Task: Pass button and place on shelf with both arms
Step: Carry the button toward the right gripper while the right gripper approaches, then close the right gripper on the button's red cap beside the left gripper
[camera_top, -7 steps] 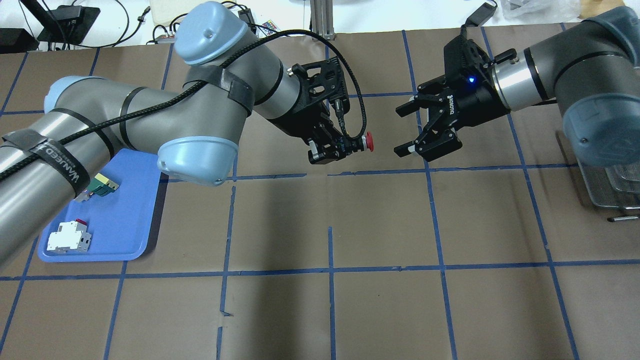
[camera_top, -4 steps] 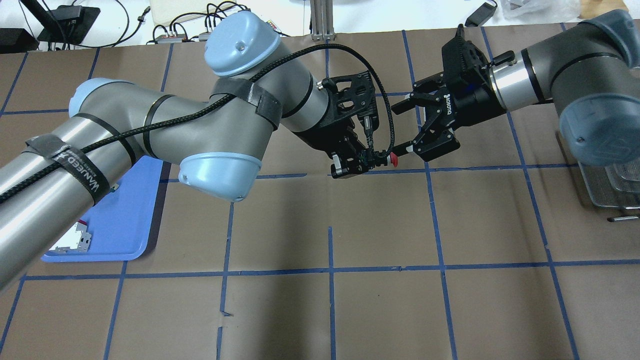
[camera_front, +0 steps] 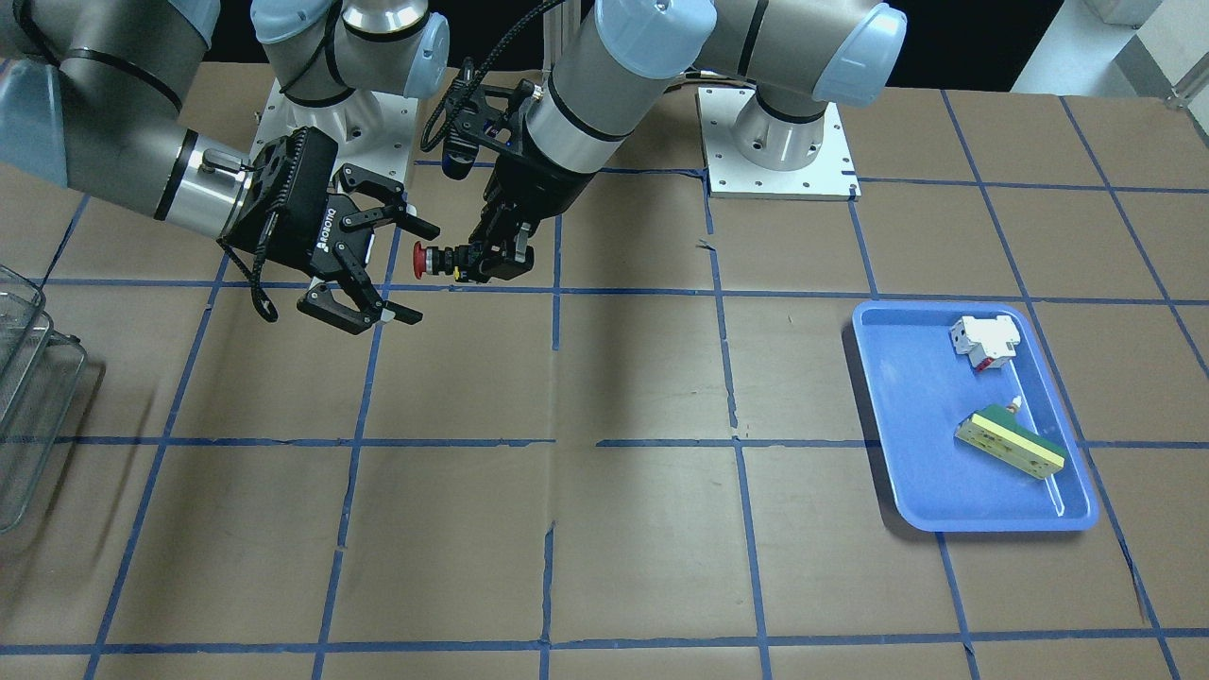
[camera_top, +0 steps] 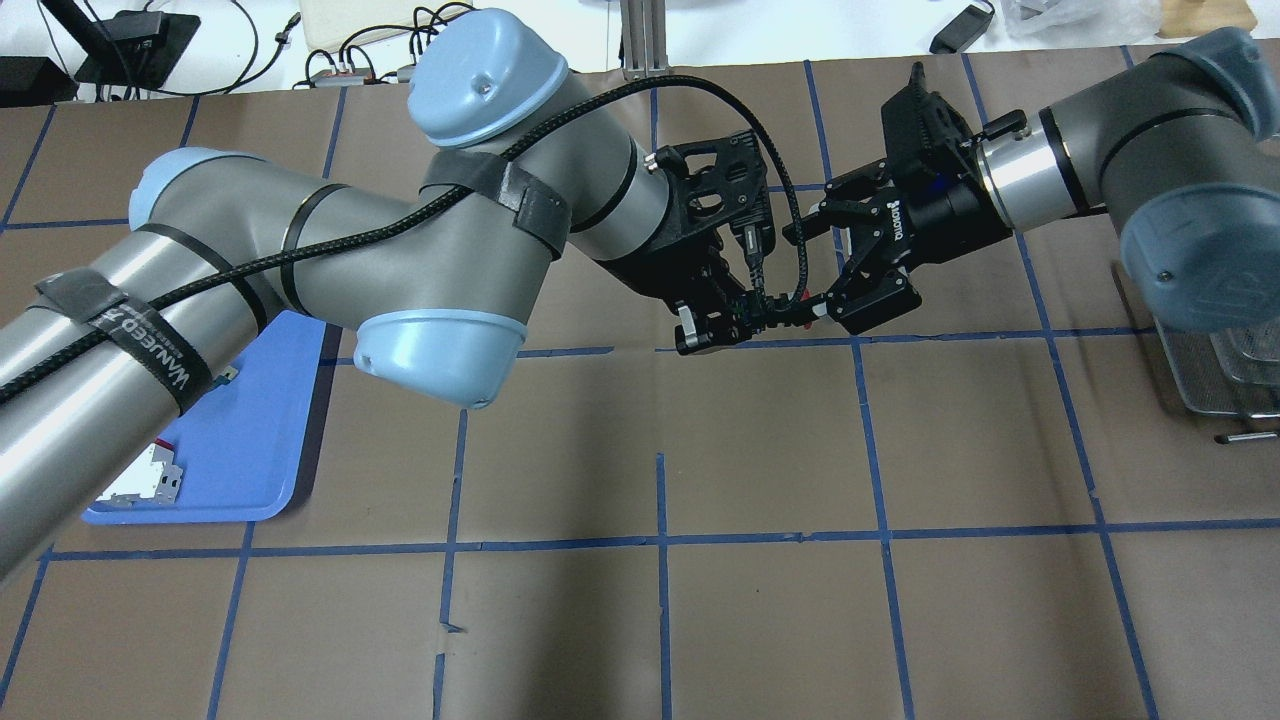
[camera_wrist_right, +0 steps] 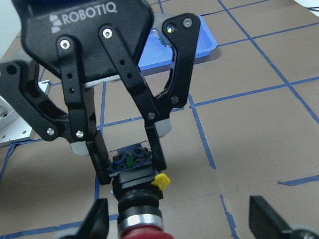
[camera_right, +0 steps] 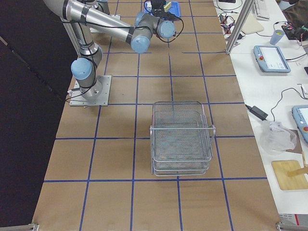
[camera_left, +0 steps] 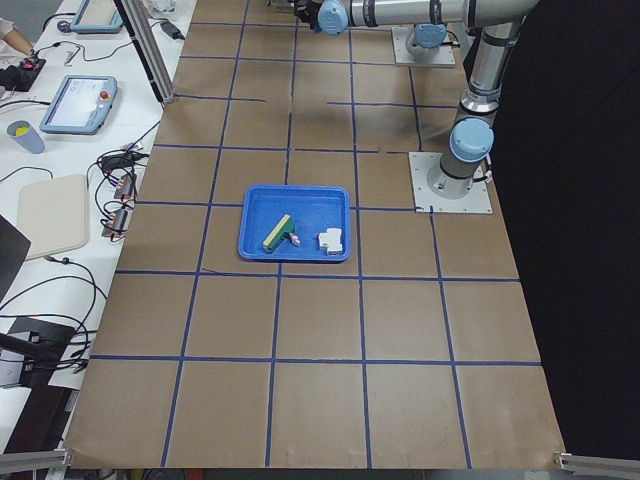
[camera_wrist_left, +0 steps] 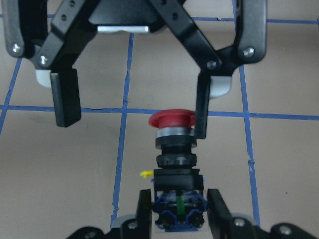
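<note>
My left gripper (camera_front: 472, 263) is shut on the black body of the red-headed button (camera_front: 430, 259) and holds it level above the table. The red head points at my right gripper (camera_front: 414, 274), which is open with its fingers on either side of the head and not touching it. In the left wrist view the button (camera_wrist_left: 173, 130) sits close to one right finger (camera_wrist_left: 201, 107). In the right wrist view the button (camera_wrist_right: 139, 219) lies between my open fingertips. In the overhead view my left gripper (camera_top: 745, 320) and right gripper (camera_top: 803, 270) meet, and the cable mostly hides the button.
The wire mesh shelf (camera_right: 182, 137) stands on the robot's right, seen at the overhead view's edge (camera_top: 1225, 380). A blue tray (camera_front: 888, 425) on the robot's left holds a white-and-red switch (camera_front: 985, 340) and a green-and-cream block (camera_front: 1009, 442).
My left arm has carried the button to the right, towards the right gripper. The right gripper's open fingers now flank the red head, where before there was a gap between the two grippers.
</note>
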Motion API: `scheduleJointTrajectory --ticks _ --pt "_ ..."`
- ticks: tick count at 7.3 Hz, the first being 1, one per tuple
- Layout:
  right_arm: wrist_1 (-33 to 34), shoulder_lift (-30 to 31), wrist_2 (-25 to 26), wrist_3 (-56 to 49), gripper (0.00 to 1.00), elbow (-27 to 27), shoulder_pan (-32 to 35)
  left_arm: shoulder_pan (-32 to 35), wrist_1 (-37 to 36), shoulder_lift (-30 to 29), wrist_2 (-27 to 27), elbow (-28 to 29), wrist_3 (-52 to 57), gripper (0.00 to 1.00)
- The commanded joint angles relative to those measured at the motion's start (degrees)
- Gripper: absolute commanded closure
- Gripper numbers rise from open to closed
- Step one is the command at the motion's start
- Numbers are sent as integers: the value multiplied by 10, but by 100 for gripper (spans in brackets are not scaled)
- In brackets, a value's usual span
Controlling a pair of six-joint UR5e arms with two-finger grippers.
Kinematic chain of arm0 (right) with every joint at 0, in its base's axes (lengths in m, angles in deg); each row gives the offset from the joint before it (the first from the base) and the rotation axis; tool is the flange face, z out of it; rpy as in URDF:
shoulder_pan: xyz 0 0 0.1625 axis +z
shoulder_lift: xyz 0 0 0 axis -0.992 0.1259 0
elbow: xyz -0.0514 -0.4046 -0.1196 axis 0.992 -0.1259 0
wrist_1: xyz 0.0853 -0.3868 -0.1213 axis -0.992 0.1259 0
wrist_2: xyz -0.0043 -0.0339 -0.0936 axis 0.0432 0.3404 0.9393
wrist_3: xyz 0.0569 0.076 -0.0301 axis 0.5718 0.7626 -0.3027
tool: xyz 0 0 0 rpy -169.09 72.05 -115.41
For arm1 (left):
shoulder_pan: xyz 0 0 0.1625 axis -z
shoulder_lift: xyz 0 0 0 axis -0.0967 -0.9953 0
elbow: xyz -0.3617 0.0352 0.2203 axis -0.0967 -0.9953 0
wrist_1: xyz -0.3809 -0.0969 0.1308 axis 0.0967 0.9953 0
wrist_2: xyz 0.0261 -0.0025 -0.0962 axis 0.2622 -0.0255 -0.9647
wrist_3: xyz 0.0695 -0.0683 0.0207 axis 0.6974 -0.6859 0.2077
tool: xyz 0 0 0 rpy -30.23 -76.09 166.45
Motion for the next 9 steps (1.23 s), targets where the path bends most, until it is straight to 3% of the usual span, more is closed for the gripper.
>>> scheduleJointTrajectory --ticks 1,8,9 --pt "-12 4 0 1 0 0 -2 9 0 9 1 1 -14 100" --pt "-60 30 26 -5 0 -4 -5 9 -4 9 1 1 -24 100" --pt "-60 30 26 -6 4 -1 -5 8 -5 8 1 1 -23 100"
